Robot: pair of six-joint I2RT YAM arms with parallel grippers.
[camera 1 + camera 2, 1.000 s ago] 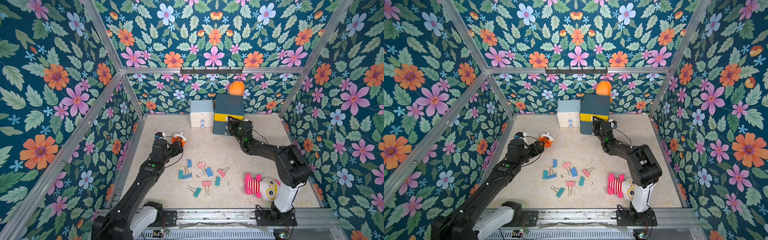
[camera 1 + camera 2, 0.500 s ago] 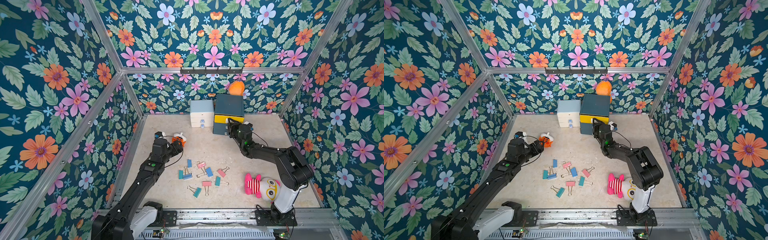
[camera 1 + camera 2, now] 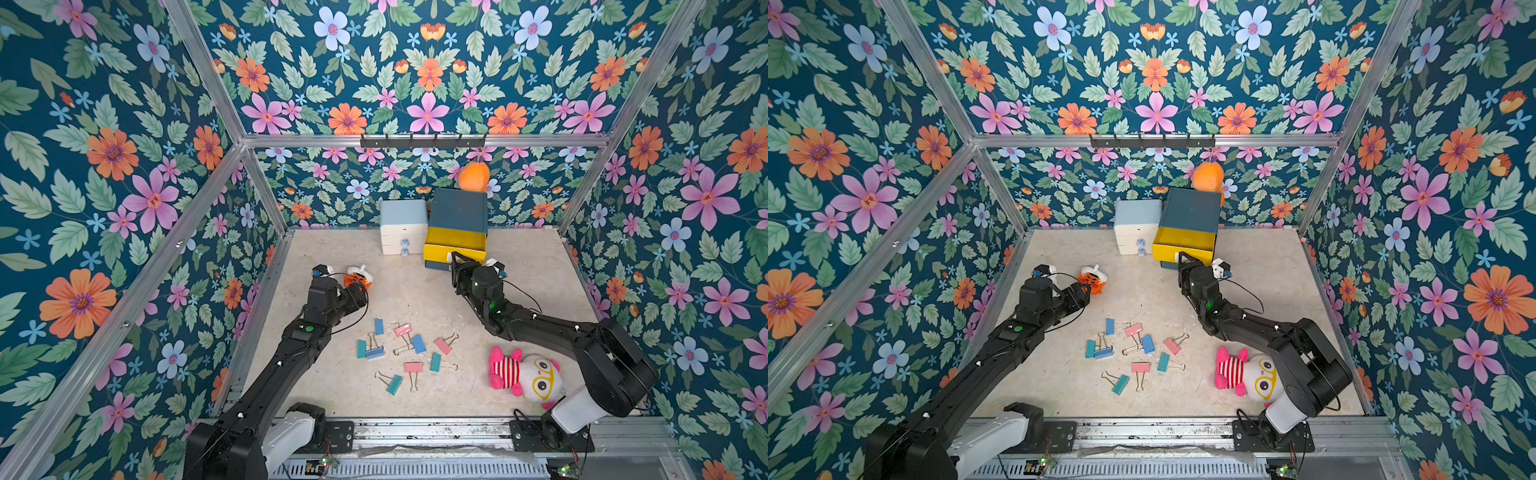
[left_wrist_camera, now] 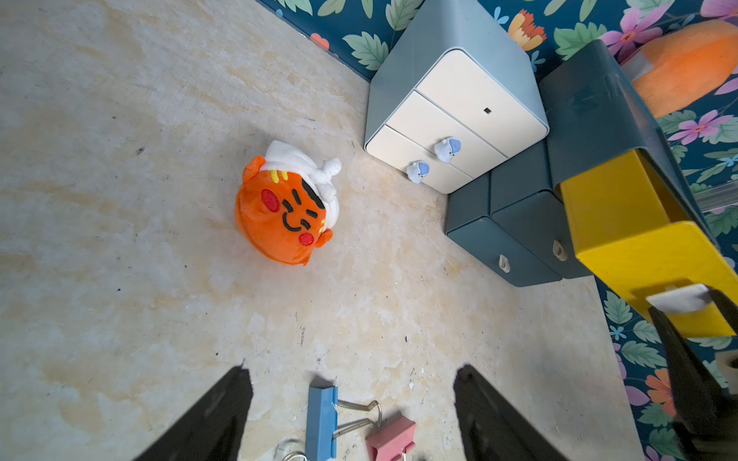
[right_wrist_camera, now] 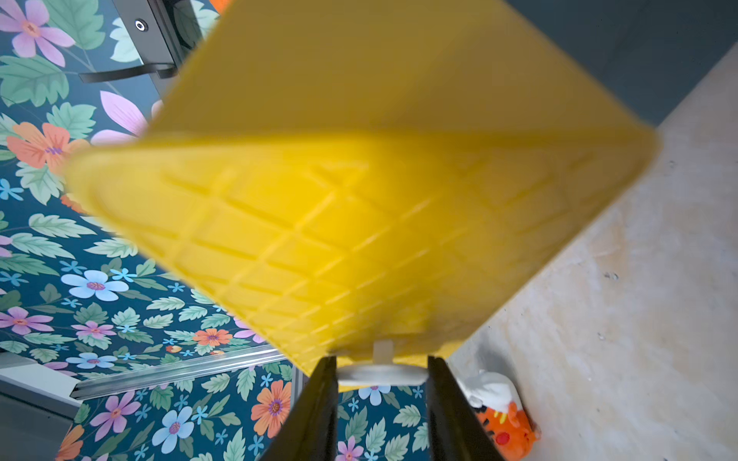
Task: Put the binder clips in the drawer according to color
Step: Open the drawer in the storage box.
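Several binder clips (image 3: 418, 344) lie on the table's (image 3: 415, 291) front half. Your left gripper (image 4: 351, 383) hangs spread near them; your right gripper (image 5: 381, 367) clamps the handle (image 4: 677, 298) of the pulled-out yellow drawer (image 3: 455, 240) at the back edge.

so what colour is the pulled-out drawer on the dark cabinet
The drawer is yellow, clearest in the left wrist view.

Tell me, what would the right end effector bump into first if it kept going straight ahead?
The yellow drawer front. The right end effector grips its white handle, so that front lies directly ahead; pushing on would probably slide it shut.
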